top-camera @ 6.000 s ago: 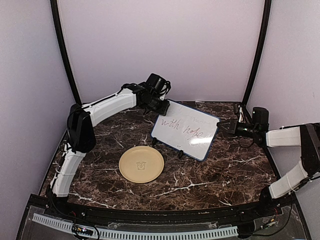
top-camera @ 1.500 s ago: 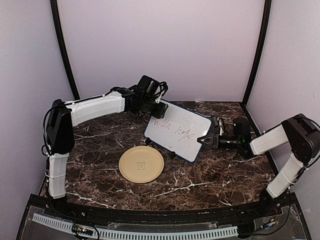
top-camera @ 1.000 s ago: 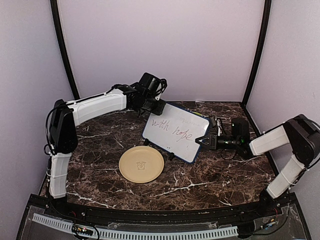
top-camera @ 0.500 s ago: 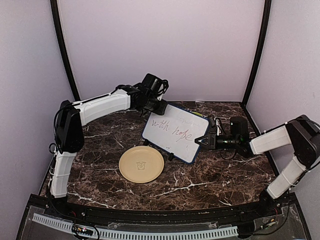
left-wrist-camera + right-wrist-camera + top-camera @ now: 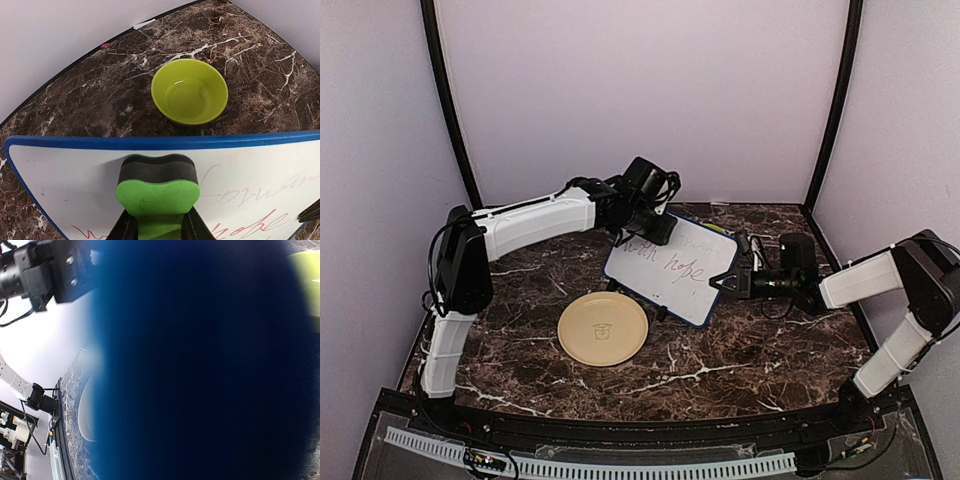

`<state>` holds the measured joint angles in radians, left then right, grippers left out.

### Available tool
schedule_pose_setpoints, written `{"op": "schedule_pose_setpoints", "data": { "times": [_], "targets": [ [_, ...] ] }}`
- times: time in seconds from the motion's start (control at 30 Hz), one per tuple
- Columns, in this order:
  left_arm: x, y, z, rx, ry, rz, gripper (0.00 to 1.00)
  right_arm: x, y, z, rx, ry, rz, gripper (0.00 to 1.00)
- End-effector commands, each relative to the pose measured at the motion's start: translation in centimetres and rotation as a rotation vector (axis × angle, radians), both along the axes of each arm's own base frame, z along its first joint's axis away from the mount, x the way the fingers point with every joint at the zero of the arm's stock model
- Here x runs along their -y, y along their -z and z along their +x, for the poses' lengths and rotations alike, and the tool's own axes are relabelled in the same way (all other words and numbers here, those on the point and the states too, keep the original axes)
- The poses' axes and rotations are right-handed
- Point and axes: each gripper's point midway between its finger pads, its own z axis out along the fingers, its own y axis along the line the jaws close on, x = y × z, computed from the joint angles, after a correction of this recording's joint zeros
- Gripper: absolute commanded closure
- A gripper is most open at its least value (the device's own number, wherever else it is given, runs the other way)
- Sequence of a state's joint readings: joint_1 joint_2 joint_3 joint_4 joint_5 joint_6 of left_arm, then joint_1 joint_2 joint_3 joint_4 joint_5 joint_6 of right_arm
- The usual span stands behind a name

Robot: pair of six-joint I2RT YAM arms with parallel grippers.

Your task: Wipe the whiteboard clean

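Barely begun: left gripper (image 5: 160, 225) clamps the eraser (image 5: 158, 192) against the whiteboard (image 5: 680, 270), right gripper (image 5: 726, 282) pinches its right edge, writing not yet wiped.

The top camera hangs above and behind the arm bases at the near edge, looking down and toward the far wall over the whole table (image 5: 760, 350). The left wrist camera sits close above the whiteboard (image 5: 70, 175), facing its far edge, the green eraser (image 5: 157, 192) and a green bowl (image 5: 190, 92) beyond. The right wrist camera, facing left, is nearly against the board's blurred blue frame (image 5: 200, 365). All three share the whiteboard; right wrist and top also share the tan plate (image 5: 85, 412).
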<state>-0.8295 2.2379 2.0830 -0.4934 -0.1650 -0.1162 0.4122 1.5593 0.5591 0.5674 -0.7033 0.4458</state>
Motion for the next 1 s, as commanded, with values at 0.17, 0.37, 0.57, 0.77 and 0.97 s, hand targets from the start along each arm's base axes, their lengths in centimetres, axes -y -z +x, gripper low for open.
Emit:
{"op": "schedule_pose_setpoints", "data": {
  "times": [0.17, 0.37, 0.57, 0.77, 0.97],
  "targets": [
    [-5.4, 1.9, 1.7, -0.093, -0.129, -0.002, 1.0, -0.9, -0.3, -0.5, 0.081, -0.05, -0.037, 1.0],
    [-7.9, 1.9, 3.9, -0.105, -0.183, 0.013, 1.0, -0.9, -0.5, -0.5, 0.097, -0.056, -0.044, 1.0],
    [-9.0, 3.1, 5.1, -0.105, -0.22, 0.052, 1.0, -0.8, -0.4, -0.5, 0.103, -0.061, -0.061, 1.0],
    [-9.3, 2.7, 5.8, -0.093, -0.239, 0.034, 1.0, -0.8, -0.3, -0.6, 0.105, -0.065, -0.062, 1.0],
    [-3.9, 1.2, 3.9, -0.064, -0.064, -0.021, 1.0, -0.9, -0.3, -0.5, 0.104, -0.067, -0.062, 1.0]
  ]
}}
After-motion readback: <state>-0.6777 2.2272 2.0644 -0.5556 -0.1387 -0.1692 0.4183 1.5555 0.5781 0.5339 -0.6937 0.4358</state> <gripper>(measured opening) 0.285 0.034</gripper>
